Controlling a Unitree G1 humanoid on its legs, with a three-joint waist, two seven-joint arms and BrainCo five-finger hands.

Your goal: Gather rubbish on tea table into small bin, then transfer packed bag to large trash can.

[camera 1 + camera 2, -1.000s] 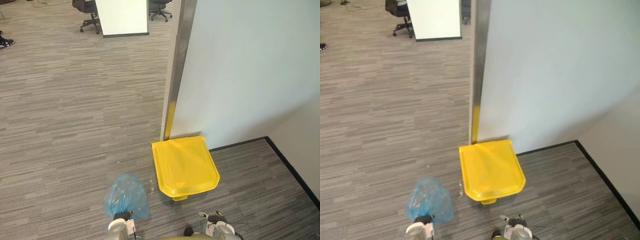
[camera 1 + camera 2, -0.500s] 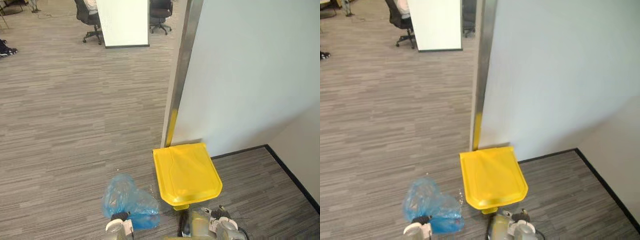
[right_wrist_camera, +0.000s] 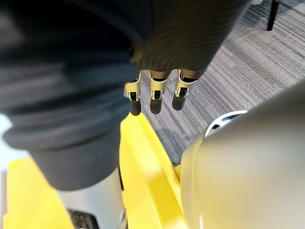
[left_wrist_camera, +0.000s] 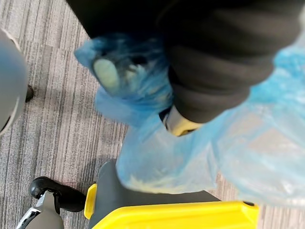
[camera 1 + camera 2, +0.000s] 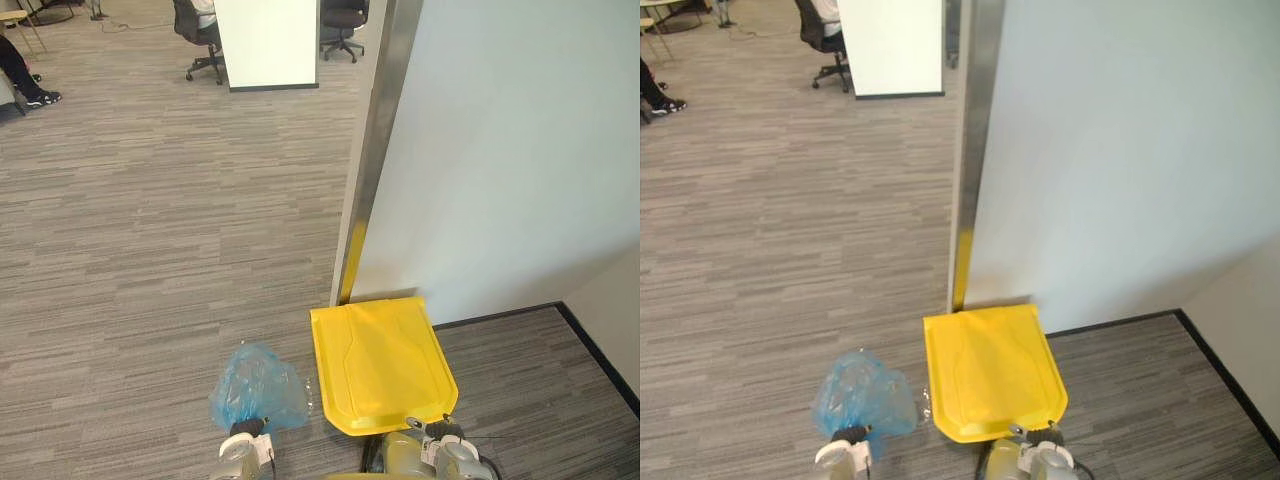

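A translucent blue rubbish bag (image 5: 258,390) hangs bunched over grey carpet, just left of the large trash can's closed yellow lid (image 5: 380,365). My left hand (image 5: 245,450) is below the bag and shut on its neck; in the left wrist view the blue film (image 4: 157,157) wraps round my thumb (image 4: 180,125), and the can's yellow rim (image 4: 176,217) lies close by. My right hand (image 5: 440,440) hovers at the lid's near edge. In the right wrist view its fingers (image 3: 155,98) hang straight and hold nothing, above the yellow lid (image 3: 140,160).
The can stands against a white wall with a metal corner post (image 5: 372,150). Black skirting (image 5: 600,350) runs along the right. A white partition (image 5: 268,40) and office chairs (image 5: 205,30) stand far back; a person's legs (image 5: 20,72) show at far left.
The camera has shifted, so the far room shows more. The bag, spread low toward the can half a second ago, now sits bunched above my left hand. My right hand stays at the lid's near edge.
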